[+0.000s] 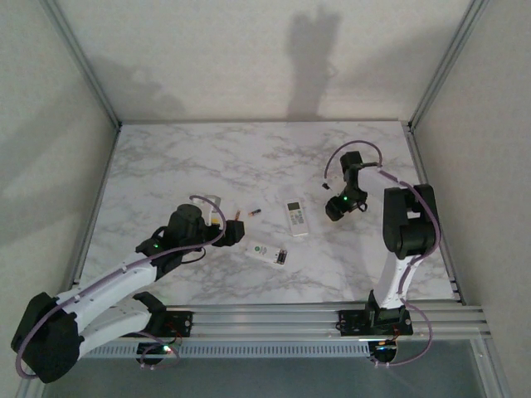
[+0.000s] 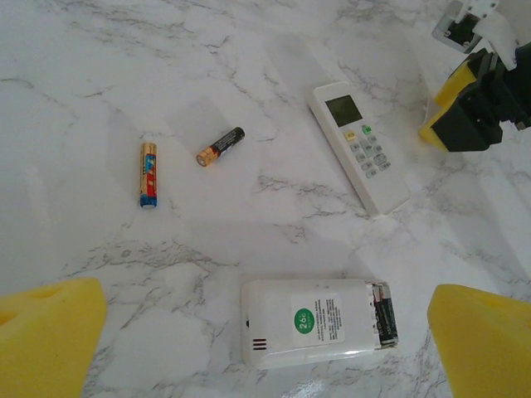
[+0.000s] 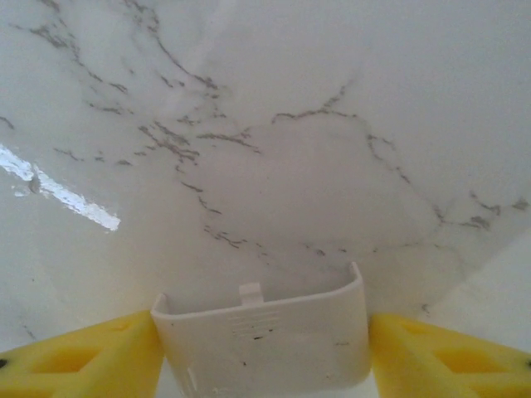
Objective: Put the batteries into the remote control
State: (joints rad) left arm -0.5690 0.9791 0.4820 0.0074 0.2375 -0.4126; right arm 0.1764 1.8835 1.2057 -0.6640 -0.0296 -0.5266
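**White plastic battery cover pinched in right hand**

Left hand is spread wide over the face-down white plastic remote control on the tabletop. Two dark cells look seated in its recess. Black orange-tipped battery is probably best grabbed across its middle, with the cover held clear. "26" can be read on a green sticker.

A white marble-patterned surface with grey veins carries four loose things. A face-down remote control lies nearest, green sticker up, its battery recess uncovered with two cells seated in it. Beyond it lies a second remote — face up, display and buttons showing. Off to the left lie a dark battery and an orange-and-blue battery, near each other but apart.
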